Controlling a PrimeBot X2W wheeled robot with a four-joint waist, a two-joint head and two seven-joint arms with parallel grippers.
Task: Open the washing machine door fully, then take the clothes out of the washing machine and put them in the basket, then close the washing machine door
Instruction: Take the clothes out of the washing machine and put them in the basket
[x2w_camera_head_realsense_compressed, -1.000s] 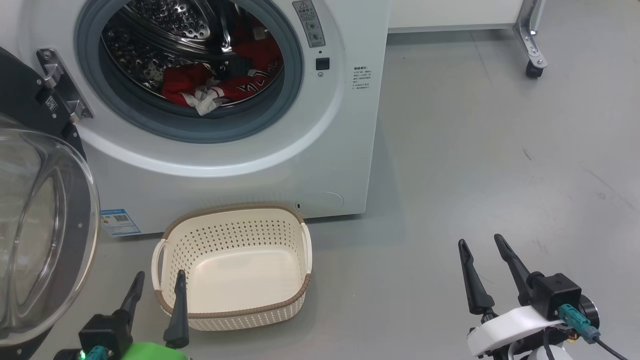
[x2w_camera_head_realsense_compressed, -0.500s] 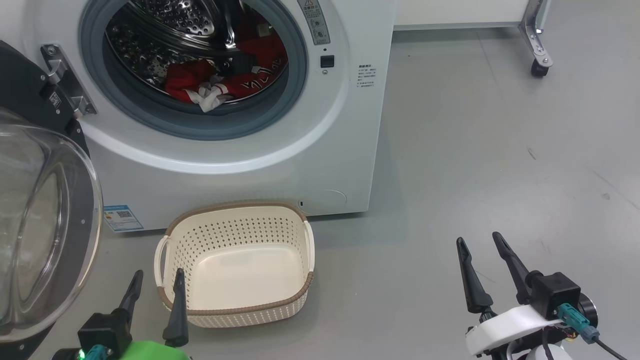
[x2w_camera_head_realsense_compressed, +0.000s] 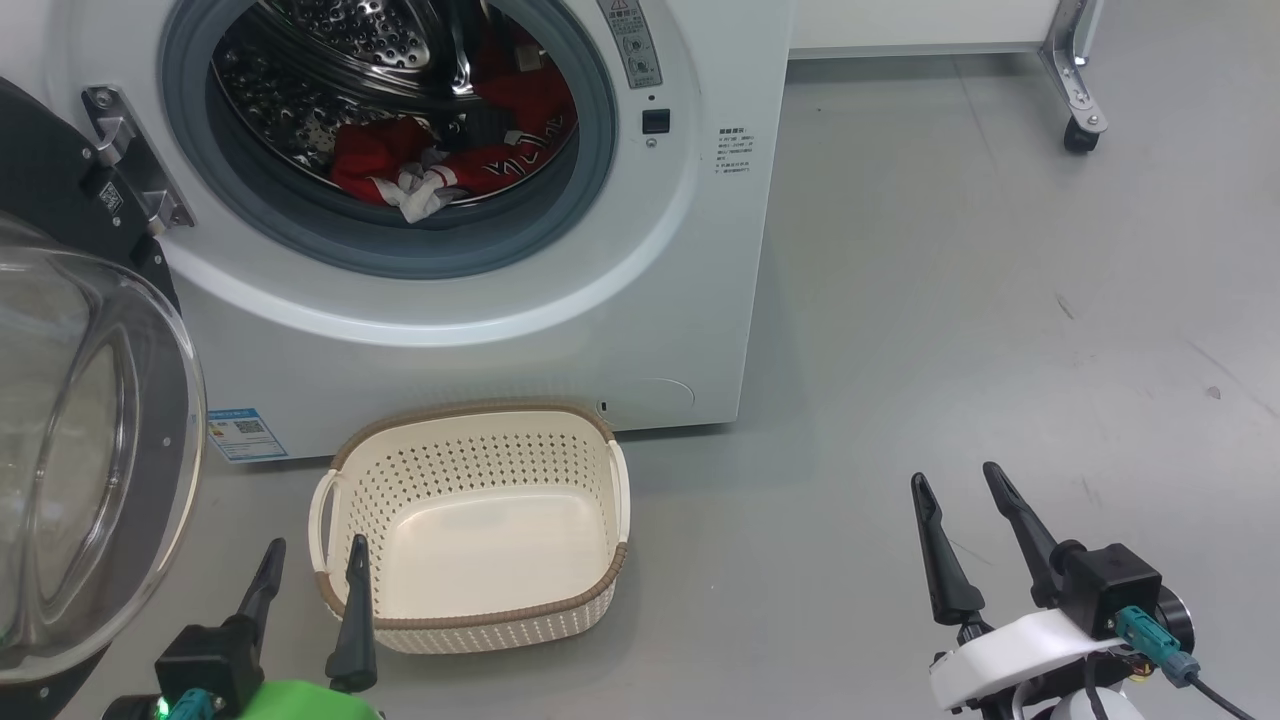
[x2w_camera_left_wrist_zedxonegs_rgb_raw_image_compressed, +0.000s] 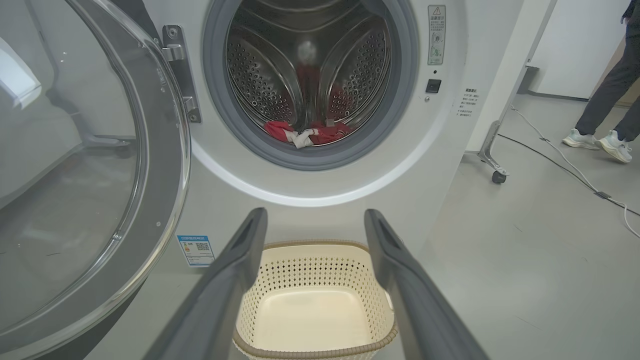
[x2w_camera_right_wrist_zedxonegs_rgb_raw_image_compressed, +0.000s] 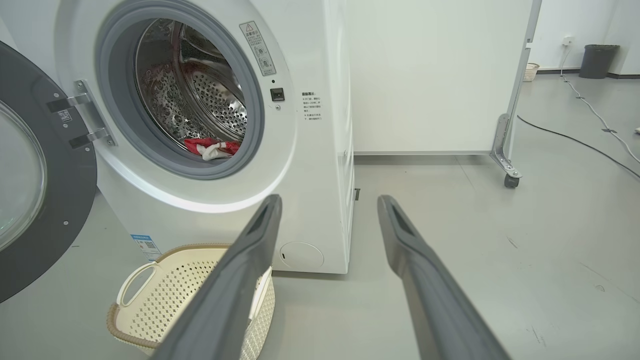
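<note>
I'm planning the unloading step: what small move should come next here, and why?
Probably lift the right gripper toward the opening of the washing machine. The washing machine door stands swung wide, the clothes lie inside near the front, and the basket is empty. Both it and the left gripper are open, low and holding nothing.
</note>
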